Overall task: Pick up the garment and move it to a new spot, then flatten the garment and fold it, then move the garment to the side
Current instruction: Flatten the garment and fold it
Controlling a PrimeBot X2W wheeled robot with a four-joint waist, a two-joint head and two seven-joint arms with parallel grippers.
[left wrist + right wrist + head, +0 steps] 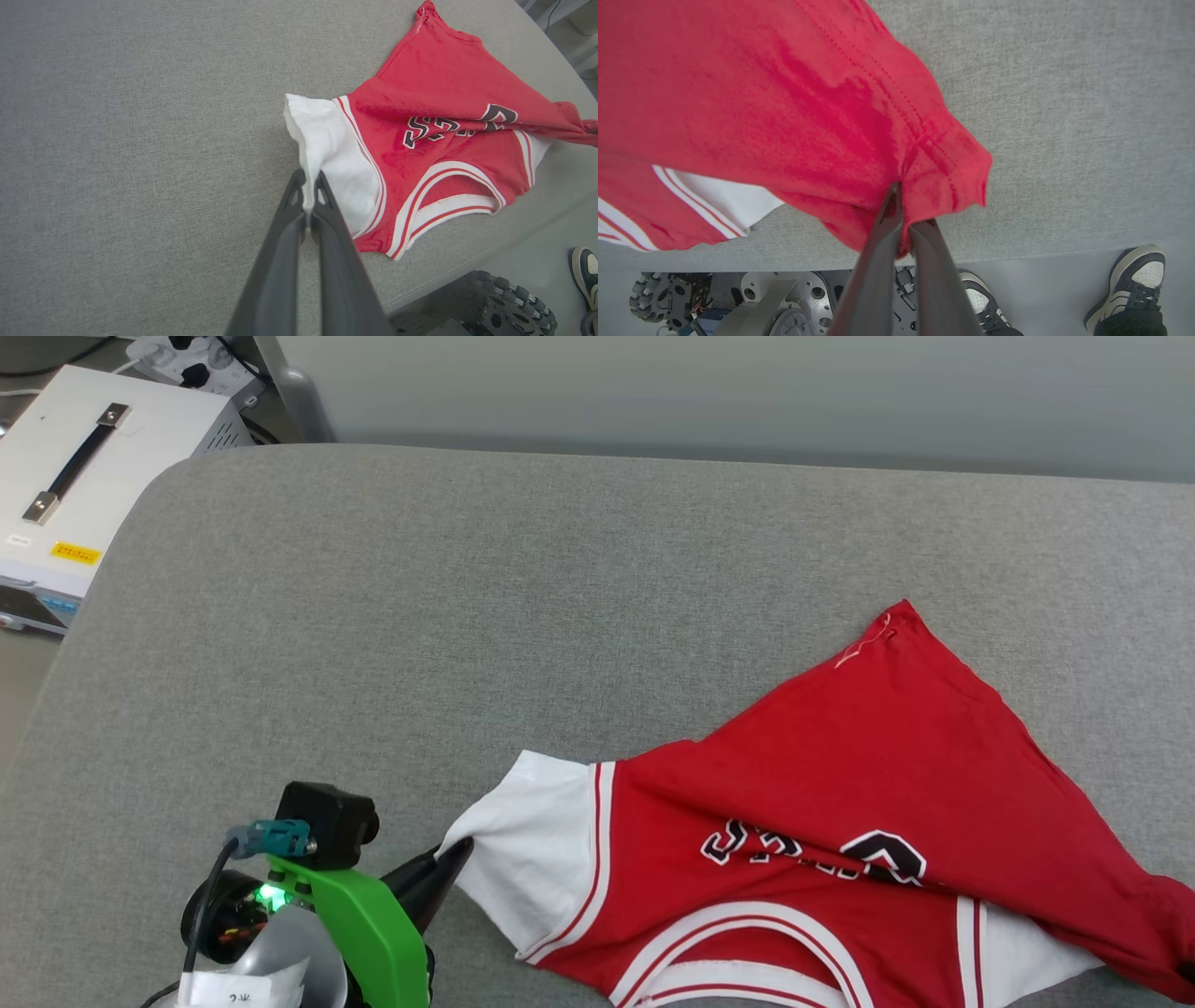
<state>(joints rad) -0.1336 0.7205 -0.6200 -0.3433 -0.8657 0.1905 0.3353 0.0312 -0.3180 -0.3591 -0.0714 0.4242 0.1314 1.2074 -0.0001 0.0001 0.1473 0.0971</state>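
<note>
We are looking at a red soft-jersey T-shirt [840,756] with white short sleeves and red-white striped trim. It is lying crumpled on the near right part of a grey, finely woven padded surface [467,616] with rounded corners. The shirt is bunching into 1 slanted fold that is hiding most of its black, white-edged lettering, so we are making out only fragments. 2 white sleeves are showing, the right one partly tucked under red cloth.

The left gripper [308,186], with 2 long dark tapered fingers, is clenching the edge of the left white sleeve, which is standing up in a ruffle. The right gripper [906,210] is pinching a stitched red hem corner near the surface's front edge, and cloth is covering 1 fingertip.

1 white box [149,448] with a black strap handle is sitting beyond the far left corner, cut off by the frame. 2 dark-and-white shoes [1134,280] are standing on the pale floor below.
</note>
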